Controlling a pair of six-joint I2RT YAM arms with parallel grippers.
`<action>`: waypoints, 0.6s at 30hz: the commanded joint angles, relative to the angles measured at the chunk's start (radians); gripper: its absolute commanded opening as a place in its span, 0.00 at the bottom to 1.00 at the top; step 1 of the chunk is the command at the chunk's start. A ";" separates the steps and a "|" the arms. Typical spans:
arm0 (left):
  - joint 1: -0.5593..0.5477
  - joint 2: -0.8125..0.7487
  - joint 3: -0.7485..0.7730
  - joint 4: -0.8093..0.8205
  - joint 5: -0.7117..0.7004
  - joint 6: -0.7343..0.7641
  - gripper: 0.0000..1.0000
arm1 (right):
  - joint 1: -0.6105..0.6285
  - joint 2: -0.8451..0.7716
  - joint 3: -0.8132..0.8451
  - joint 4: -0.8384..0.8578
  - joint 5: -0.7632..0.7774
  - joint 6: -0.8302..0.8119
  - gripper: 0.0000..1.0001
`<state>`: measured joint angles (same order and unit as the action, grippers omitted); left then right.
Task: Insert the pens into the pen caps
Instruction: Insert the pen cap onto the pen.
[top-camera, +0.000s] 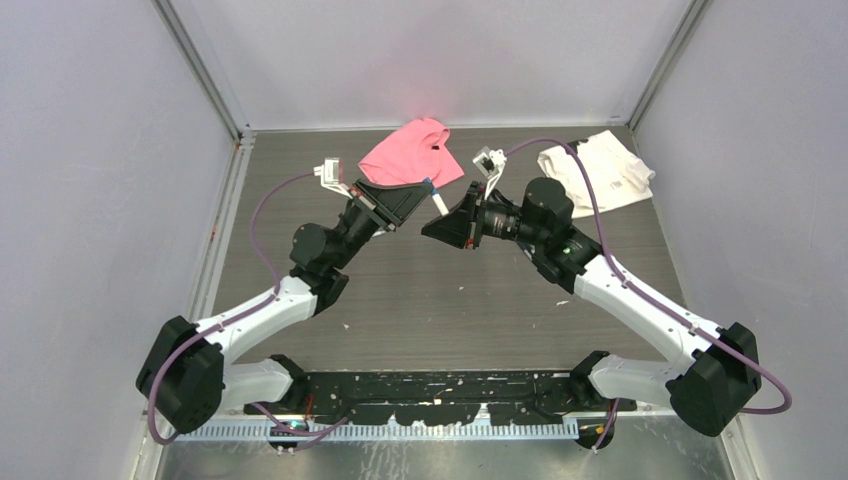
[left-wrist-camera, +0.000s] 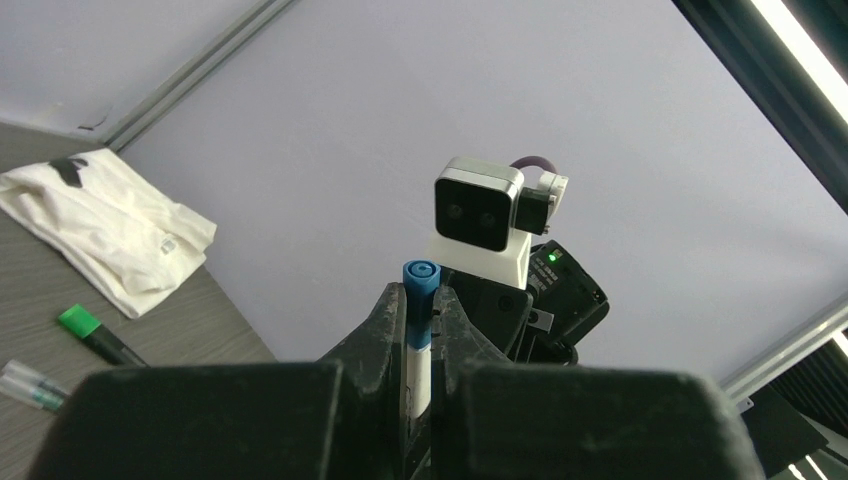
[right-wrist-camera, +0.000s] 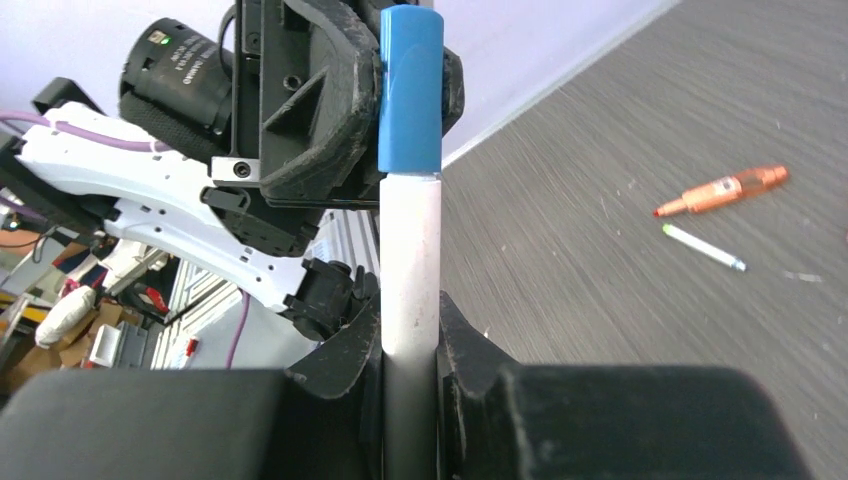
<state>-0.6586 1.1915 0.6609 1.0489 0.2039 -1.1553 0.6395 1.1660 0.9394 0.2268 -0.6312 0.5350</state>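
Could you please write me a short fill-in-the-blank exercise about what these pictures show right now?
1. The left gripper and the right gripper are both shut on one white-barrelled plastic pen that has a ___ cap.
2. In the top view, the crumpled cloth left of the folded white cloth is ___.
3. The dark pen lying near that white cloth has a ___ cap.
Missing words: blue, pink, green.

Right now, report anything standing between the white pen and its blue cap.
Nothing visible stands between them. The blue plastic cap already sits on the white-barrelled pen, its rim meeting the barrel. The right hand grips the barrel; the left hand clamps at the cap.
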 joint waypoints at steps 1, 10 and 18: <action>-0.019 -0.001 0.073 -0.013 0.174 0.039 0.02 | -0.006 -0.006 0.081 0.191 -0.039 0.002 0.01; -0.019 -0.090 0.153 -0.217 0.129 0.102 0.27 | -0.004 -0.035 0.078 0.203 -0.062 -0.031 0.01; -0.020 -0.186 0.204 -0.440 0.103 0.209 0.57 | -0.005 -0.056 0.069 0.224 -0.068 -0.032 0.01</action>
<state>-0.6769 1.0725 0.8104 0.7341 0.2981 -1.0332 0.6376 1.1481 0.9726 0.3744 -0.6933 0.5213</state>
